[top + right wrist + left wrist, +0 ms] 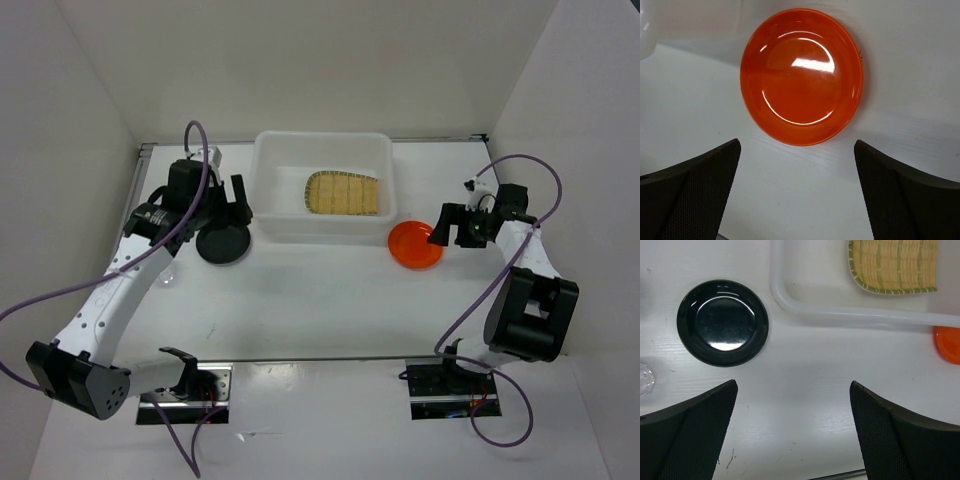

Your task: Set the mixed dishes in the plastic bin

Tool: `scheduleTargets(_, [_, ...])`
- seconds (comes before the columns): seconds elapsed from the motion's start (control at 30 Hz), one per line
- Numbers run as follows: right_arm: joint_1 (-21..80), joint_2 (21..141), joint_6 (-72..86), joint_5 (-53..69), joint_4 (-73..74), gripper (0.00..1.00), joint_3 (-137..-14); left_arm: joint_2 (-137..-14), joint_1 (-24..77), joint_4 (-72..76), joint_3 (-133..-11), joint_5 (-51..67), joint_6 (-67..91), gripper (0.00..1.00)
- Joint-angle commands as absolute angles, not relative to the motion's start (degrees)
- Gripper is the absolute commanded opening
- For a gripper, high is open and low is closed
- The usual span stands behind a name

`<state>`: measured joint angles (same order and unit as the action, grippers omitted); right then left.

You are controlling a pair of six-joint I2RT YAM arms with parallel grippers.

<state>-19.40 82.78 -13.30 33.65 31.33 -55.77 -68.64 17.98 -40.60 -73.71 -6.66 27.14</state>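
The woven tray (345, 193) already lies inside the plastic bin (320, 230), so the plates come next. The black plate (223, 244) sits on the desk just beside the bin's left wall, slightly off-centre from the left gripper (792, 432), whose jaws are wide and empty. The right gripper (797, 192) hovers by the orange plate (801, 76), jaws equally wide. Each must drop and pinch a rim. A clear cup (644, 379), I think, stands further left.

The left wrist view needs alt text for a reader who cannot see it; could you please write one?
A glossy black plate sits on the table just beyond the open left gripper. To its right, the plastic bin holds the bamboo tray, and the orange plate shows at the right edge.
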Motion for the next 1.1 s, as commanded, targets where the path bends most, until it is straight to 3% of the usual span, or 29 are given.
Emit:
scheduleTargets(0.0, [-21.18, 85.77, -17.22, 35.77, 26.81, 0.99, -55.63, -67.68, 17.58, -39.02, -72.69, -5.54, 25.31, 0.99])
scheduleTargets(0.2, [-21.71, 90.43, -21.70, 40.52, 31.73, 0.99, -70.73, -68.99, 17.58, -42.80, -76.90, -8.17, 26.81, 0.99])
scheduleTargets(0.3, [-21.71, 100.77, -24.59, 45.14, 37.50, 0.99, -82.75, -69.61, 19.42, -44.11, -78.83, -8.88, 26.81, 0.99])
scheduleTargets(0.33, [-21.71, 109.42, -25.31, 46.74, 43.88, 0.97, -91.23, -69.61, 20.21, -44.12, -78.84, -8.88, 26.81, 0.99])
scheduleTargets(0.4, [-19.27, 116.16, -28.55, 48.07, 52.15, 0.88, -102.24, -69.61, 20.83, -46.66, -80.06, -10.10, 26.81, 0.99])
scheduleTargets(0.43, [-18.20, 117.41, -29.52, 47.47, 52.90, 0.88, -103.35, -70.13, 21.79, -47.54, -80.59, -10.11, 26.81, 0.99])
scheduleTargets(0.73, [-18.11, 104.50, -21.09, 52.04, 36.04, 0.88, -71.91, -68.29, 23.91, -49.48, -78.76, -15.47, 24.53, 0.99])
scheduleTargets(1.07, [-22.32, 105.56, -25.57, 45.71, 37.88, 0.89, -70.31, -68.82, 25.75, -46.49, -76.56, -15.47, 23.91, 0.99])
